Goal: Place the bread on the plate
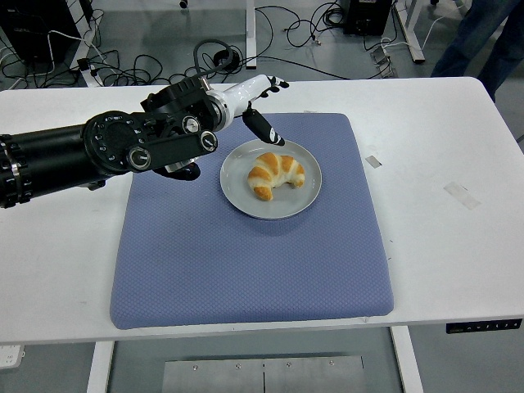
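Head view: bread (pixel 275 174), a croissant, lies on the plate (pixel 241 196), a bit toward the far-right part, fully inside the rim. Plate sits on the blue mat (pixel 246 270), mat on the white surface (pixel 442 237). Left hand (pixel 260 102) is up off the plate, above & behind its far-left rim, fingers spread apart, holding nothing; no contact w/ bread. One dark fingertip points down toward the plate's far edge. Right hand not in view. A person's legs at top right corner, well apart from the work.

Judgement: placement looks done; what's left is getting the arm clear.

Risks from here: the low finger is near the plate's rim, so a pull-back w/o enough lift could clip the rim & slide the plate across the mat, or nudge the croissant off. Forearm is bulky & low over the mat's left side; sweeping it could drag the mat, plate along w/ it.
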